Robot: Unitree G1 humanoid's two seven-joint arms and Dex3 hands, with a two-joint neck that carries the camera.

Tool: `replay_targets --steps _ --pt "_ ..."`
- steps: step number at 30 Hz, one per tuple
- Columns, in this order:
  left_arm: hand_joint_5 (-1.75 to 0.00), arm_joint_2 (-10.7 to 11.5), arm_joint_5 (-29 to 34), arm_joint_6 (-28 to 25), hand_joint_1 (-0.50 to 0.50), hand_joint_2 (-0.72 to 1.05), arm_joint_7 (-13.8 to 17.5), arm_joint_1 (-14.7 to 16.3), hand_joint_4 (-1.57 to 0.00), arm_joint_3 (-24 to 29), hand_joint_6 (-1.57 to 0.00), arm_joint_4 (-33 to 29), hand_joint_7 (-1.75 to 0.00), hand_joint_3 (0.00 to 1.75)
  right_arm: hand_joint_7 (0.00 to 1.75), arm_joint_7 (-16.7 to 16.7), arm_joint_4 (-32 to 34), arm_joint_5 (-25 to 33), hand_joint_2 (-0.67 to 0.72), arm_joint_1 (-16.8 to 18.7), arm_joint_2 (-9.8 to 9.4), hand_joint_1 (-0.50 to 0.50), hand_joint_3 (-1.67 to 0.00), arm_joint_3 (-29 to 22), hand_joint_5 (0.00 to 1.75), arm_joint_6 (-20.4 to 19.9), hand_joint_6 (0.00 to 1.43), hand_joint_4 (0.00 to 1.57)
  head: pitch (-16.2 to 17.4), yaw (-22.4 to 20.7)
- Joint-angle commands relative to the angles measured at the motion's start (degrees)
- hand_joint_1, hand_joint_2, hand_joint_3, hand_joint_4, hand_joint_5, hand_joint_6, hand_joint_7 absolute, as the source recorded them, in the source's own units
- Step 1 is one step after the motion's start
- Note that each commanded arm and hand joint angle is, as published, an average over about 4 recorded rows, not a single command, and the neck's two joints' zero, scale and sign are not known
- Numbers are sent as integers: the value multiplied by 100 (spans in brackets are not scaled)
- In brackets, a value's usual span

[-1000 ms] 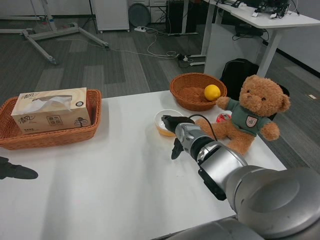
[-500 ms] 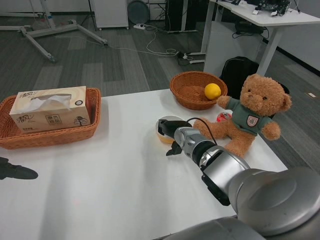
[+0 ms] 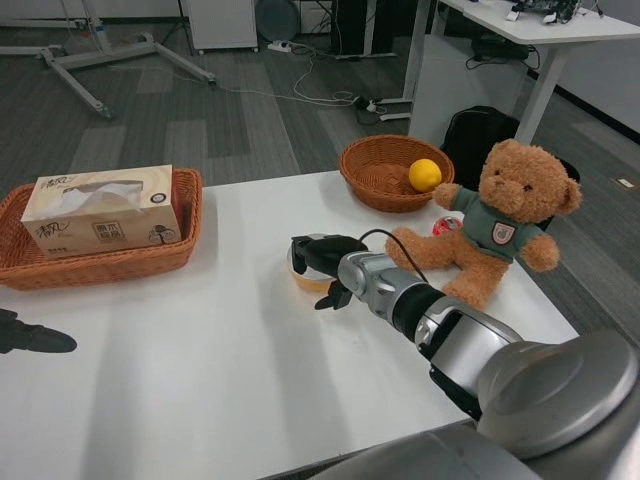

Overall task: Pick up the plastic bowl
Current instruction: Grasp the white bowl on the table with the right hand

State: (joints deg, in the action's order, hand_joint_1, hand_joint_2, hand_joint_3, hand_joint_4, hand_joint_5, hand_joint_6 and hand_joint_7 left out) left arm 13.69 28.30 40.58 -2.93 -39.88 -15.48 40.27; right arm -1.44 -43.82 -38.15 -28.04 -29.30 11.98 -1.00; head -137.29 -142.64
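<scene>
A small plastic bowl (image 3: 303,279) with a white rim and orange wall is near the middle of the white table (image 3: 200,380). My right hand (image 3: 325,260) grips it, with fingers over the rim and into the bowl and one finger down its near side, so most of the bowl is hidden. I cannot tell whether the bowl is off the table. My left hand (image 3: 35,338) rests on the table at the far left edge, away from the bowl.
A brown teddy bear (image 3: 503,225) sits right of the bowl, with a small red thing (image 3: 444,224) behind its arm. A round wicker basket (image 3: 385,178) with a yellow fruit (image 3: 425,174) stands at the back. A tissue box (image 3: 100,208) lies in a wicker tray (image 3: 100,266) at the back left.
My right hand has closed over the bowl and brought it left and nearer, away from the teddy bear. The view has shifted slightly. The left hand has stayed put.
</scene>
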Motion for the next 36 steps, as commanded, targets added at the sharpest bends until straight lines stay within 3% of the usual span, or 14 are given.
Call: replay_targets --steps 1,7,23,28,30,33,36 --pt "0 11 35 3 -50 -64 3 35 0 15 0 27 0 9 154 -124 403 115 -41 315 -155 -46 -79 149 165 3 23 54 39 -23" --pt "0 15 35 3 -50 -68 3 -29 0 19 0 56 0 9 154 -309 791 154 -41 695 -203 -46 -87 168 165 38 20 54 90 -29" --pt "0 19 35 3 -50 -72 3 -125 0 4 0 139 0 9 154 -684 2061 159 -41 1640 -179 -46 -87 -60 165 64 14 51 124 -5" --pt "0 24 44 3 -50 -72 3 -94 0 -3 0 139 0 9 150 -700 2272 67 -41 1850 -120 -46 -97 -302 165 51 4 46 101 27" --pt "0 24 53 3 -50 -70 3 -90 0 -20 0 135 0 9 143 -695 2325 -30 -41 1877 -94 -46 -107 -368 160 34 0 40 78 39" --pt "0 44 79 3 -50 -68 5 -88 0 -56 0 113 0 9 117 -698 2453 -190 -41 1903 -76 -46 -111 -429 143 29 0 17 55 35" --pt "0 63 103 3 -50 -70 12 -59 0 -69 0 89 0 9 89 -704 2628 -320 -35 1971 -56 -46 -105 -541 102 40 0 9 18 37"
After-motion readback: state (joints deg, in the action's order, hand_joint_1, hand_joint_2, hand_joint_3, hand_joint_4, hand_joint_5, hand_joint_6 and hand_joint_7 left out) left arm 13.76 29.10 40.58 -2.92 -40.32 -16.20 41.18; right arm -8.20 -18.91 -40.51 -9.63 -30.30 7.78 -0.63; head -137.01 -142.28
